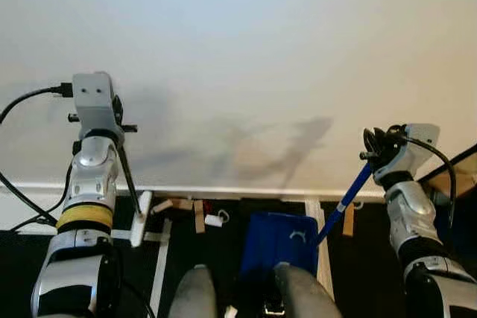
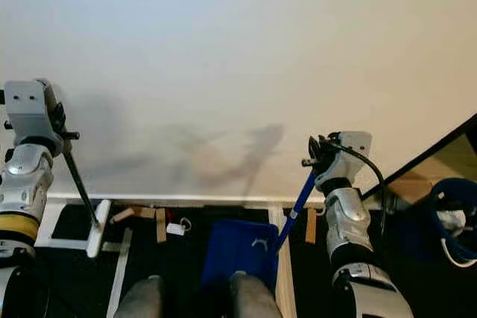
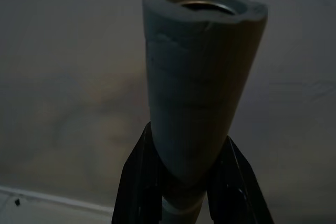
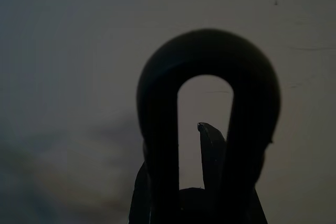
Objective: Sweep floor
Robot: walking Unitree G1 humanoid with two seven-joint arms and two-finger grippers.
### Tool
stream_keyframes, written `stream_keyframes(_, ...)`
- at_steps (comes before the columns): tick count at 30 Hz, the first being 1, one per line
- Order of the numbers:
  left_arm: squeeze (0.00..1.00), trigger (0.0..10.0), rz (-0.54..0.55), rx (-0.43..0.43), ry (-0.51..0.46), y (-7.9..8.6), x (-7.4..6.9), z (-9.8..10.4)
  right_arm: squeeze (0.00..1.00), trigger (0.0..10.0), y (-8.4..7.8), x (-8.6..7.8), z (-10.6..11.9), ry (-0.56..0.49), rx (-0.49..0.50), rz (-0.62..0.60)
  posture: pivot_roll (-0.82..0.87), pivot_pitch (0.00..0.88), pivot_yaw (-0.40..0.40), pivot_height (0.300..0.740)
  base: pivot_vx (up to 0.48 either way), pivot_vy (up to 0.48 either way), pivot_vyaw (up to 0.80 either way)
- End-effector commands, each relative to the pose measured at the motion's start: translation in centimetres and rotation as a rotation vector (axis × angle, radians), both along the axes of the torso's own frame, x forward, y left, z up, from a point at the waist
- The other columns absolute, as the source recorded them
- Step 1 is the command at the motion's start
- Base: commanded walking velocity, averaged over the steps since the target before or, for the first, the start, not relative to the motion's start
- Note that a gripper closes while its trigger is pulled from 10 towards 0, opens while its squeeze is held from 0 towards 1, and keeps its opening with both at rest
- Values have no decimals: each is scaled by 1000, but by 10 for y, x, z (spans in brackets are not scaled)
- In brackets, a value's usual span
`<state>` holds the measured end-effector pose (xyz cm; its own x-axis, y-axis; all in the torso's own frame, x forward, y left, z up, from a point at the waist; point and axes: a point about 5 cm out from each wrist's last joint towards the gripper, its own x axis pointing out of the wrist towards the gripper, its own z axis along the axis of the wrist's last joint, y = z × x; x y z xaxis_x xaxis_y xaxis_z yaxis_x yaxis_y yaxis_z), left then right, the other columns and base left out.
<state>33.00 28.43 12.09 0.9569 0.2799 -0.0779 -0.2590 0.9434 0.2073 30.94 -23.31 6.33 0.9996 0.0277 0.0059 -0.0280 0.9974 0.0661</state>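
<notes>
In the left eye view the left gripper (image 1: 112, 135) is raised before a pale wall (image 1: 246, 50). Its jaws are closed on the thin dark handle of a broom (image 1: 128, 176), which slants down from them to a white head (image 1: 140, 219) resting on the dark floor (image 1: 186, 258). Just beyond the head, small wooden blocks (image 1: 198, 216) and a white scrap (image 1: 214, 220) lie along the white skirting (image 1: 246, 193). The right gripper (image 1: 371, 145) is raised as well, its jaws clamped on the top of a blue handle (image 1: 344, 202) that runs down and inward to a blue dustpan (image 1: 279, 242) standing on the floor between the two arms.

In the right eye view, a blue bin (image 2: 455, 221) sits well apart from the right gripper, on its outer side.

In the left wrist view, two black fingers (image 3: 137, 182) press on either side of a grey foam-covered handle end (image 3: 197, 82) that rises past their tips.

In the right wrist view, a dark loop-shaped handle end (image 4: 207, 108) stands up from the jaws, one fingertip (image 4: 210, 150) showing through the loop.
</notes>
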Motion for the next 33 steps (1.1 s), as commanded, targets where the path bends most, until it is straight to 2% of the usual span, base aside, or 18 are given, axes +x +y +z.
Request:
stream_keyframes(1, 0, 10000, 11, 27, -42, 7, 0, 9, 0, 10000, 0, 2, 4, -21, -16, 4, 74, 163, -55, 740, 0, 0, 0)
stream_keyframes(6, 0, 10000, -2, 25, -77, 4, 1, 11, 0, 10000, 4, 9, 13, -64, -12, 16, 73, 179, -66, 740, 0, 0, 0)
stream_keyframes(9, 0, 10000, -35, 29, -122, -1, 2, 16, 0, 10000, 10, 17, 19, -96, 46, 9, 81, 208, -83, 740, 0, 0, 0)
stream_keyframes(14, 0, 10000, -42, 31, -156, 0, 2, 22, 0, 10000, 17, 22, 24, -105, 32, 20, 89, 242, -91, 740, 0, 0, 0)
stream_keyframes(19, 0, 10000, -39, 38, -166, 2, 2, 24, 0, 10000, 18, 24, 28, -123, 2, 29, 97, 250, -92, 740, 0, 0, 0)
stream_keyframes(26, 0, 10000, -23, 39, -166, 7, 2, 23, 0, 10000, 6, 27, 37, -155, 5, -3, 99, 238, -92, 740, 0, 0, 0)
stream_keyframes(33, 0, 10000, 4, 52, -151, 10, 4, 21, 0, 10000, 14, 27, 40, -196, 18, 64, 85, 251, -104, 740, 0, 0, 0)
